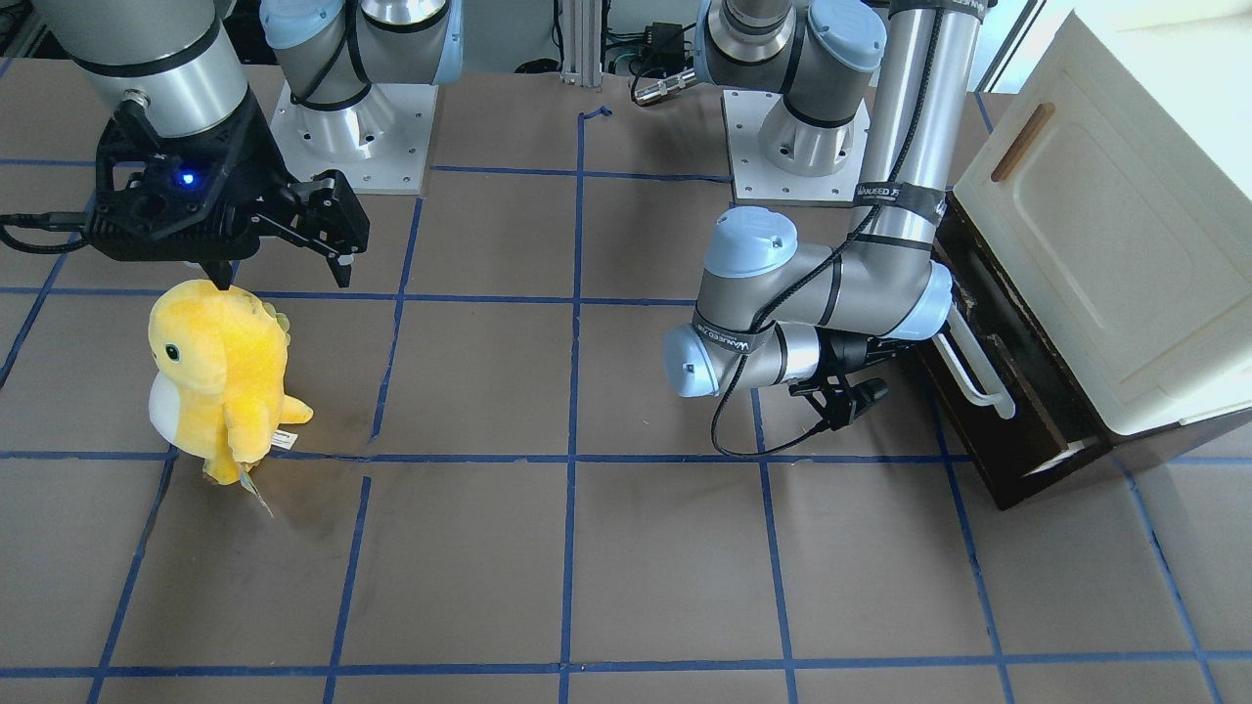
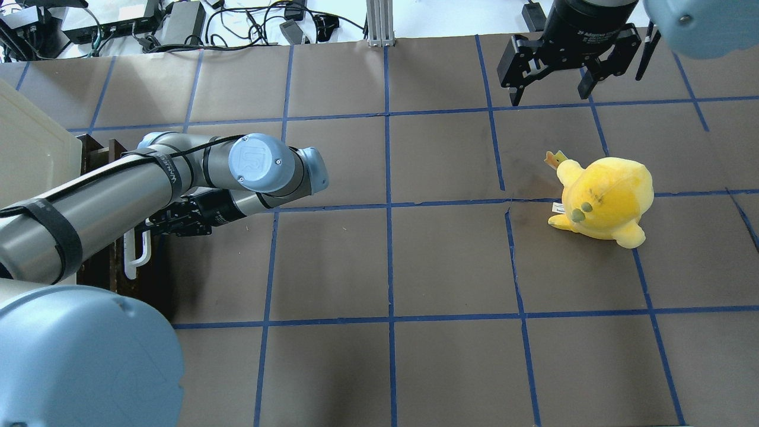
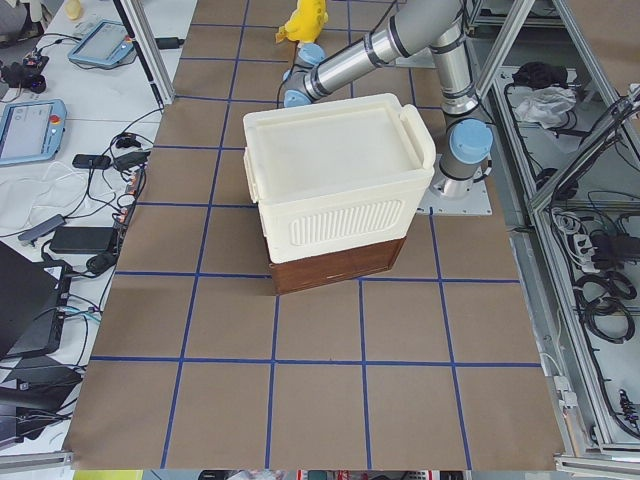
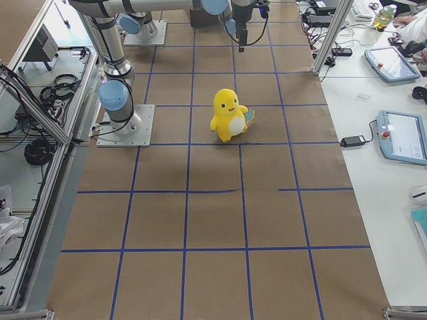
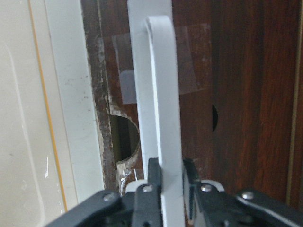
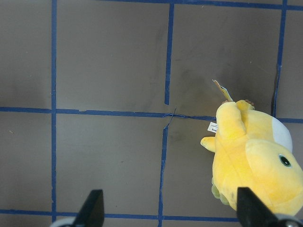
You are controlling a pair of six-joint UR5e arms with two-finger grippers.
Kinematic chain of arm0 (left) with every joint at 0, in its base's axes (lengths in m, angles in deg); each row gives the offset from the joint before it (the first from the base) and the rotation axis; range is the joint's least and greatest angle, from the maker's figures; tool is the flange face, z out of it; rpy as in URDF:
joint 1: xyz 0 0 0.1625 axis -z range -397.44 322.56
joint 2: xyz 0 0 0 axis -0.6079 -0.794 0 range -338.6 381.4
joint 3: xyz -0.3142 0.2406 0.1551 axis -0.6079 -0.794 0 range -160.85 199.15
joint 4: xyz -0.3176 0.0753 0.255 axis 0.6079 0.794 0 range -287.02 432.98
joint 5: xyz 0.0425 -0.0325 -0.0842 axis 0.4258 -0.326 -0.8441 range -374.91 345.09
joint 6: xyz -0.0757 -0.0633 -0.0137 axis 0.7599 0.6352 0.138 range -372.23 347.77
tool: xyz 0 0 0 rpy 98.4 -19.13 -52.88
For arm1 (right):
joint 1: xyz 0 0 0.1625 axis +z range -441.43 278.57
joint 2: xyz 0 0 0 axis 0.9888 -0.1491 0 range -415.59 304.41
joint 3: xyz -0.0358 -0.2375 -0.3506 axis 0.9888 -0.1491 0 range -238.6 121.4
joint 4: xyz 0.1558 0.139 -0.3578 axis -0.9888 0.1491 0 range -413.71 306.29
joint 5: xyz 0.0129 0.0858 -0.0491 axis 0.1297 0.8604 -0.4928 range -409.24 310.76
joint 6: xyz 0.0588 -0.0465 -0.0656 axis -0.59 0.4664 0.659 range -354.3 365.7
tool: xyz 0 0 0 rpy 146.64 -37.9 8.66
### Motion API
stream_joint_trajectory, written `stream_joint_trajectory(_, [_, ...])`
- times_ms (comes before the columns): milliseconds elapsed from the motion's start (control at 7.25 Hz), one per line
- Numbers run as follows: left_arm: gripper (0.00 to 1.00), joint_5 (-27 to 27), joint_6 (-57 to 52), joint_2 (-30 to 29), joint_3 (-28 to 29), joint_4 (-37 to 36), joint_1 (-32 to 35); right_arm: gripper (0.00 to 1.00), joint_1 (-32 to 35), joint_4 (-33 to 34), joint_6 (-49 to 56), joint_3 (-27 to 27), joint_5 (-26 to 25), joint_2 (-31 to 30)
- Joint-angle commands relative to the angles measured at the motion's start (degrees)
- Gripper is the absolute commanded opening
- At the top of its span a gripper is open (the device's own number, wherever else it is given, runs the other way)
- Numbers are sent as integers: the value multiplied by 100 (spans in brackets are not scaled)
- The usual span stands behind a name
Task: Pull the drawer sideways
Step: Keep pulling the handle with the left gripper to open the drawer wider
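Note:
The drawer [image 1: 990,420] has a dark brown front and a long white bar handle [image 1: 973,376]. It sits under the cream-white cabinet [image 1: 1105,225] and stands a little way out, with a strip of its pale rim showing. In the left wrist view my left gripper [image 5: 170,182] is shut on the white handle [image 5: 163,94], with a finger on each side of the bar. It also shows in the overhead view [image 2: 149,224], beside the handle [image 2: 135,256]. My right gripper [image 2: 550,92] is open and empty, hanging above the table beyond the plush toy.
A yellow plush toy [image 1: 220,376] stands on the brown, blue-taped table [image 1: 587,548], just below my right gripper in the front view. It also shows in the right wrist view [image 6: 253,163]. The cabinet has a small brown wooden handle [image 1: 1022,142].

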Motion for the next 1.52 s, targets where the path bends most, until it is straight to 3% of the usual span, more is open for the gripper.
stream_joint_trajectory(0, [12,-4,-7,9,10,2,35,100,0,0,0,0,0,0])
stream_joint_trajectory(1379, [12,-232,-33,1,107,-42,193,100,0,0,0,0,0,0])
